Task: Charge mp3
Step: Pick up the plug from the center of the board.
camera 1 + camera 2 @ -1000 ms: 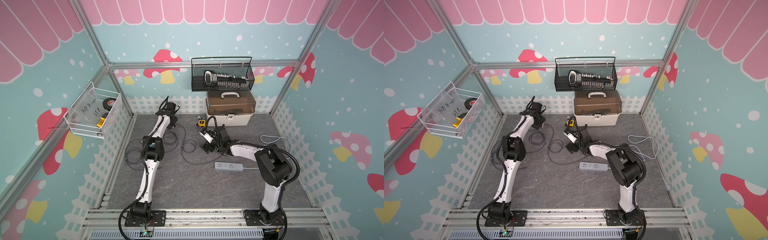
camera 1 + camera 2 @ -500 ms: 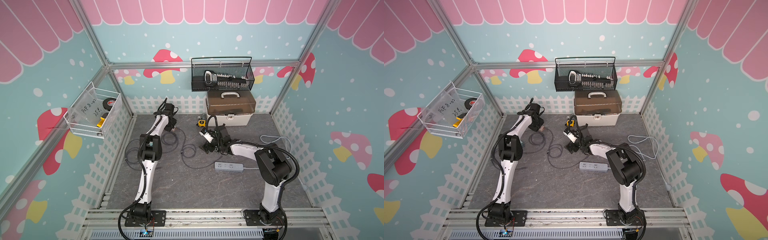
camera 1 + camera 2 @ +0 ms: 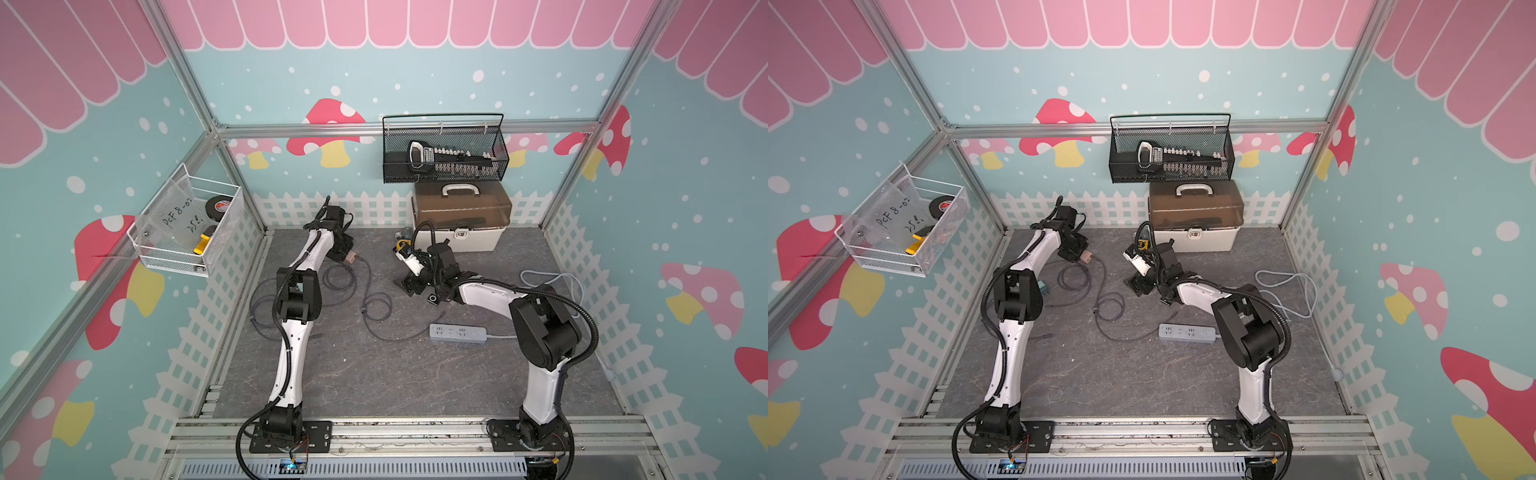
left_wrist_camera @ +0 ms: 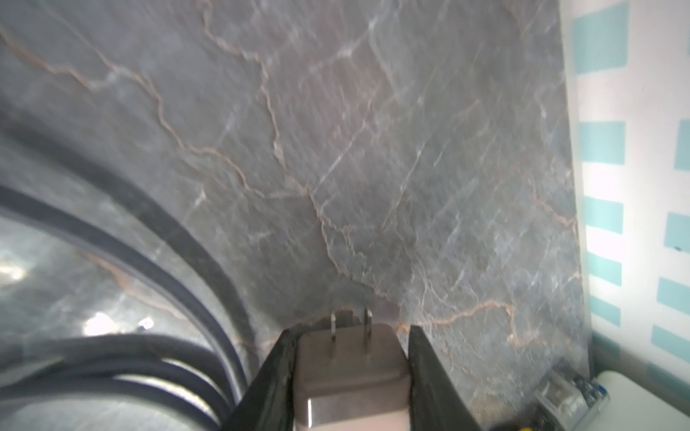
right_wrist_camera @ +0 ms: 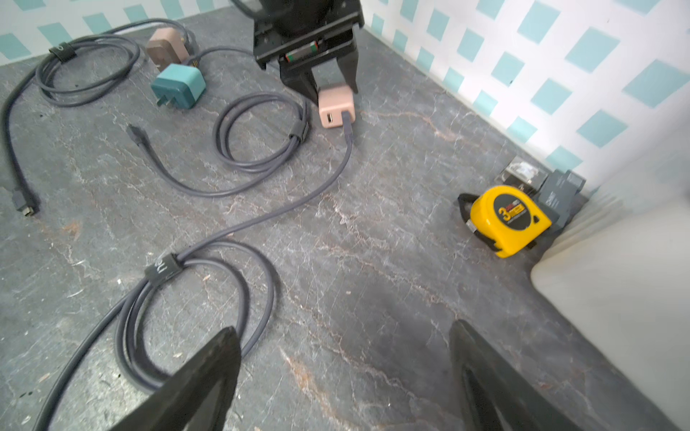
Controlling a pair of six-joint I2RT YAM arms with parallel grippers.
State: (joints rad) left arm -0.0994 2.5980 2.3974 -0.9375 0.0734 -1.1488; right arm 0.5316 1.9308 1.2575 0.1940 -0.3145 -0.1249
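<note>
Back left of the floor: teal charger [image 5: 179,87] lay flat beside the left arm. Left gripper [image 5: 332,87] was clamped on the pink charger [image 5: 336,108], prongs pointing out past the fingertips, low over the floor. Grey cable [image 5: 336,175] was plugged into its port and ran in coils toward centre. Right gripper [image 5: 343,328] was spread wide, holding nothing. Yellow tape measure [image 5: 509,220] sat beside the toolbox [image 3: 461,220]. A dark grey device [image 5: 558,194] was wedged just behind the tape measure; could not confirm it as the mp3. Power strip [image 3: 457,333] lay well apart, right of centre.
</note>
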